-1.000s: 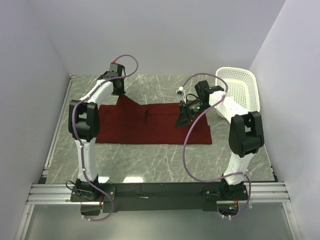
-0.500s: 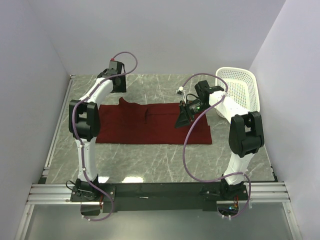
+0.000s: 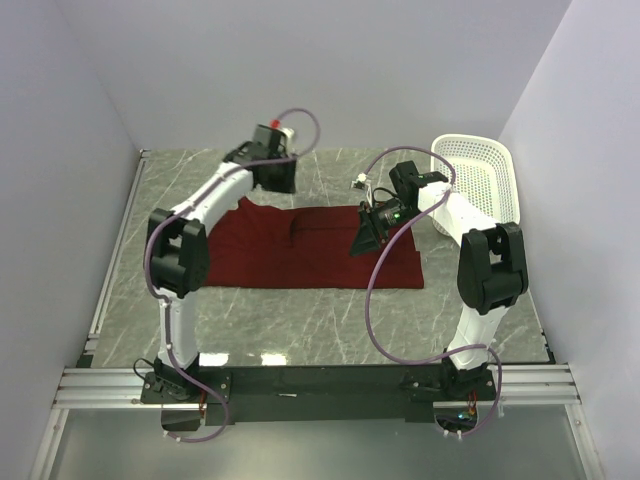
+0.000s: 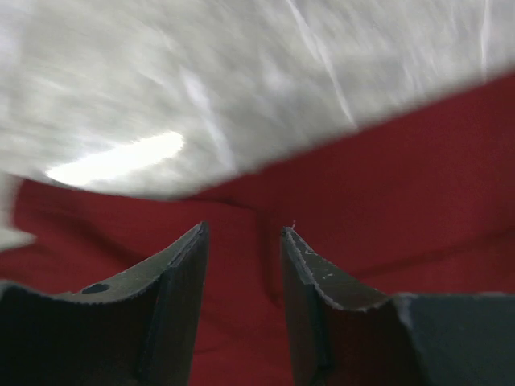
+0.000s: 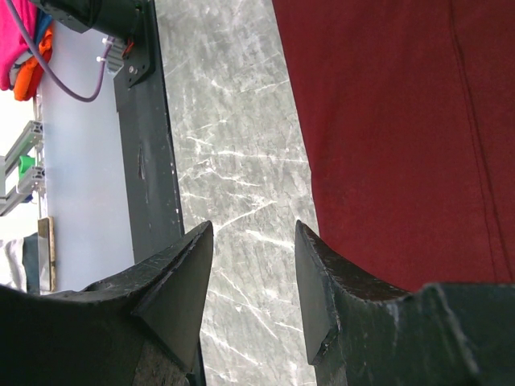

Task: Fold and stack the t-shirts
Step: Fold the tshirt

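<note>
A dark red t-shirt (image 3: 300,258) lies spread flat on the marble table. My left gripper (image 3: 277,184) hangs over the shirt's back edge, left of the middle. In the left wrist view the left gripper (image 4: 244,229) is open and empty, with the red cloth (image 4: 402,177) just below it. My right gripper (image 3: 362,243) is over the shirt's right part. In the right wrist view the right gripper (image 5: 253,225) is open and empty, with bare marble between the jaws and the shirt (image 5: 402,121) beside it.
A white plastic basket (image 3: 470,146) stands at the back right, past the right arm. The grey marble table (image 3: 300,320) ends at a dark rail (image 3: 320,378) in front. White walls close in the left, back and right.
My left arm has swung right along the shirt's back edge. The raised back-left corner of the shirt has dropped and lies flat. The right arm has not moved.
</note>
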